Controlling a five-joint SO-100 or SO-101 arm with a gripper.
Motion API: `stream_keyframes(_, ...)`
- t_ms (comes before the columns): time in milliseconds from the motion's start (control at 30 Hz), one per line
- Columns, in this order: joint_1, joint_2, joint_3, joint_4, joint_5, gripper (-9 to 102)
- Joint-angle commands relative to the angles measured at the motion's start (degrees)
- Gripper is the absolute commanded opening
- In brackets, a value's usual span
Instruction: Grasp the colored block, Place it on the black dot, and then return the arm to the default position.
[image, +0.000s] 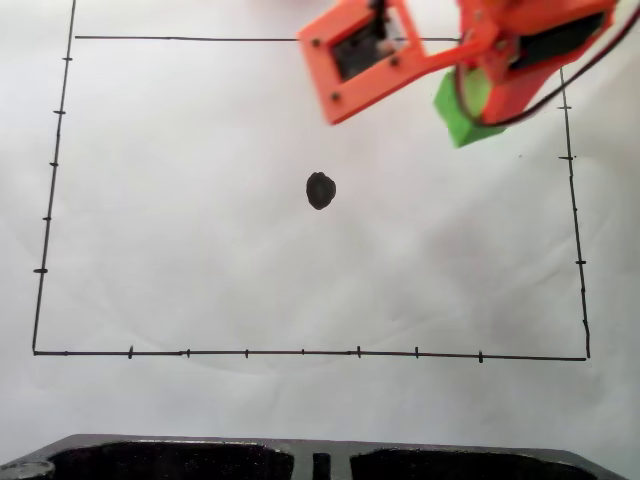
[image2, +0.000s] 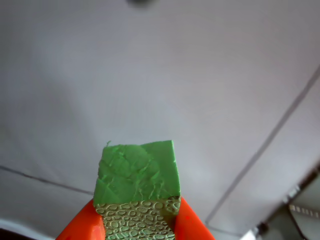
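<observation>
The gripper (image2: 137, 227) is pinched on the block (image2: 138, 172): in the wrist view the orange fingers (image2: 82, 225) press against both sides of the green cube at its lower end, and the cube's crackled face juts out beyond them toward the paper. In the fixed view the gripper (image: 478, 110) sits near the upper right of the drawn rectangle, with the block (image: 462, 115) showing as a green corner under the orange arm (image: 400, 60); it looks lifted clear of the sheet, though the height cannot be judged surely.

So the grasp appears done. The placing is not: the dot (image: 320, 190) lies bare near the middle of the rectangle, well apart from the block, down and to the left of it in the fixed view. A dark smudge at the top edge of the wrist view may be that dot, but it is too blurred to be sure. Still left, by this reckoning, are carrying the block over the dot, setting it down, letting go, and bringing the arm back to its rest pose.

No container holds anything here. The white paper (image: 200, 250) on the worktop carries only the ruled frame and the dot; the dark shape (image: 160, 460) along the bottom edge of the fixed view cannot be identified.
</observation>
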Motion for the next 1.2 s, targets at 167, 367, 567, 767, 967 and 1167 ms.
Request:
stream_keyframes(167,13.18,0.09,-1.85,0.18,-9.14,7)
stream_keyframes(367,20.13,-3.25,-2.02,-1.41,-12.22,7)
stream_keyframes(567,24.43,-7.56,-2.11,-5.10,-15.73,7)
stream_keyframes(767,25.84,-10.28,-2.11,-8.17,-17.58,7)
stream_keyframes(967,25.58,-12.13,-2.20,-9.76,-18.28,7)
stream_keyframes(1167,25.31,-13.10,-2.20,-8.79,-17.93,8)
